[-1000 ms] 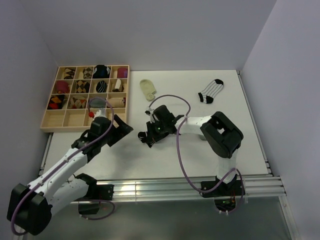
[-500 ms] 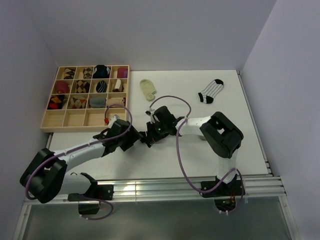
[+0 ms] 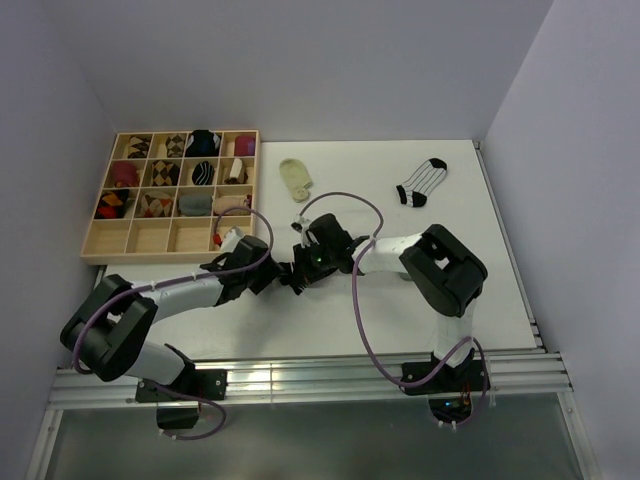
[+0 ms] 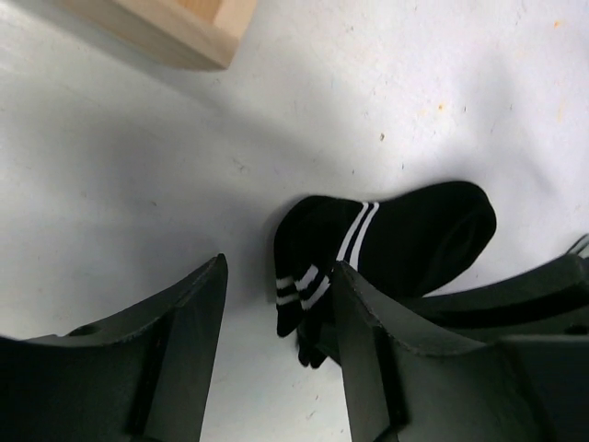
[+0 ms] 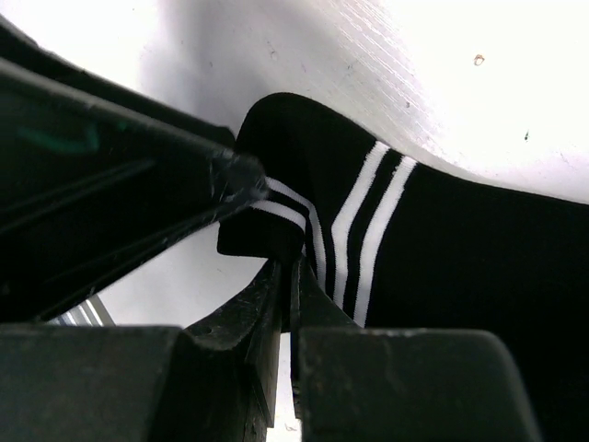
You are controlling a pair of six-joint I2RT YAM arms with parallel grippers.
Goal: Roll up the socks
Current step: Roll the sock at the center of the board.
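A black sock with white stripes [image 3: 312, 257] lies mid-table. It also shows in the left wrist view [image 4: 414, 235] and the right wrist view [image 5: 460, 267]. My right gripper [image 3: 297, 272] is shut on the sock's folded cuff edge [image 5: 293, 276]. My left gripper [image 3: 270, 276] is open and low over the table right beside it. In the left wrist view [image 4: 276, 308] the striped cuff lies between its fingertips, close to the right finger [image 4: 368, 322]. A cream sock [image 3: 295, 178] and a white sock with black stripes [image 3: 421, 183] lie flat at the back.
A wooden compartment tray [image 3: 131, 248] stands at the back left, most cells holding rolled socks; its front row has empty cells. Its corner [image 4: 198, 37] shows in the left wrist view. The left gripper's finger [image 5: 120, 138] crowds the right wrist view.
My left arm has come down to the black sock, and its open jaws now straddle the cuff. My right gripper has stayed shut on the sock.
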